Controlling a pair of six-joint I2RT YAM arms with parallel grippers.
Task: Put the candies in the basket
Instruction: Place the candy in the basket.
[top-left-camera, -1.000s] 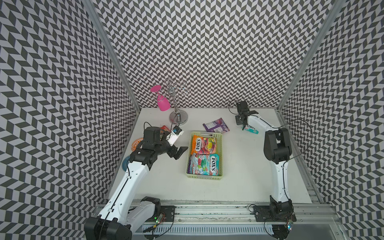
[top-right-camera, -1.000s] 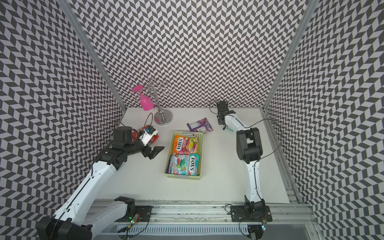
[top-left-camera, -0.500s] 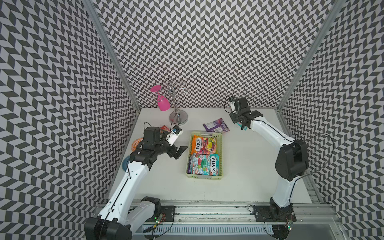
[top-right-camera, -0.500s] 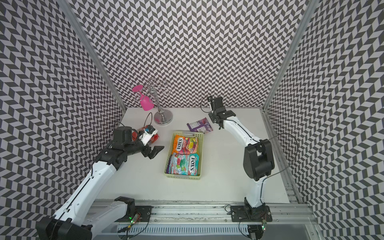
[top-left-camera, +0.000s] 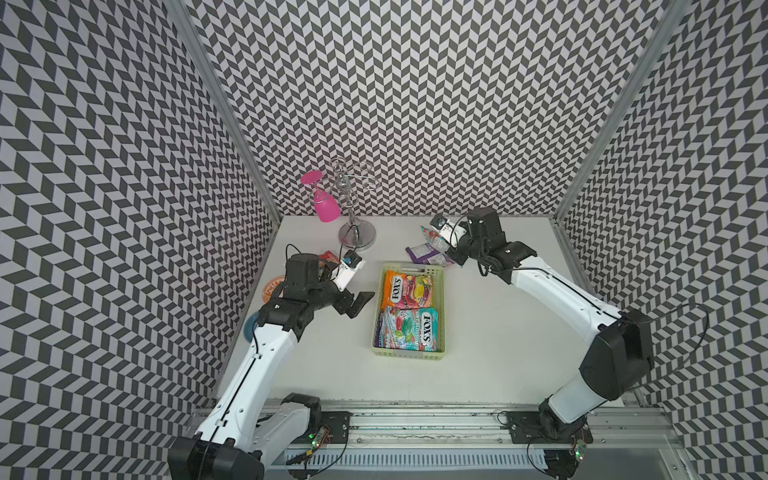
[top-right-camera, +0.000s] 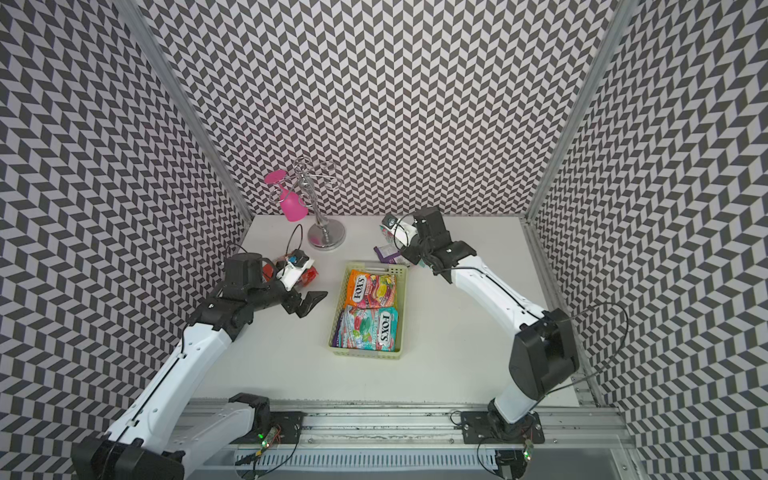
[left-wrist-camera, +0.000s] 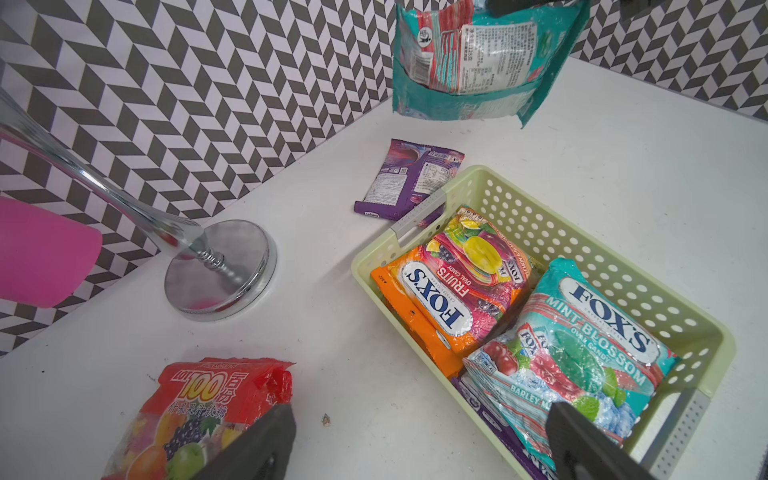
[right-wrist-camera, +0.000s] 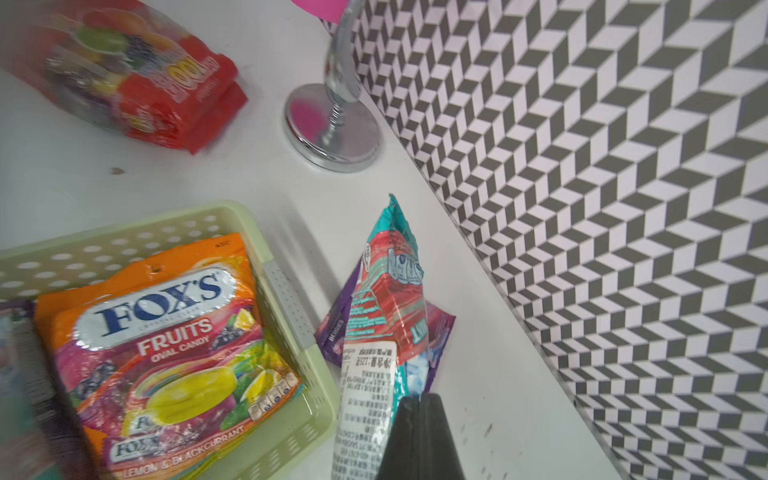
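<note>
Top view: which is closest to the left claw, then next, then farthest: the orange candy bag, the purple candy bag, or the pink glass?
From the left claw:
1. Orange candy bag, inside the basket, just beside the claw.
2. Purple candy bag, lying just past the basket's far end.
3. Pink glass, hanging from the metal stand at the back.

walls (top-left-camera: 415, 104): black-and-white chevron panels, on three sides of the surface (top-left-camera: 498, 332)
surface: plain white
posts (top-left-camera: 228, 112): grey metal, at the surface's far corners
rail (top-left-camera: 415, 424): along the surface's near edge

Perhaps seven candy bags (left-wrist-camera: 440, 291), one basket (top-left-camera: 409, 353), one pink glass (top-left-camera: 326, 209), one stand (top-left-camera: 356, 237).
</note>
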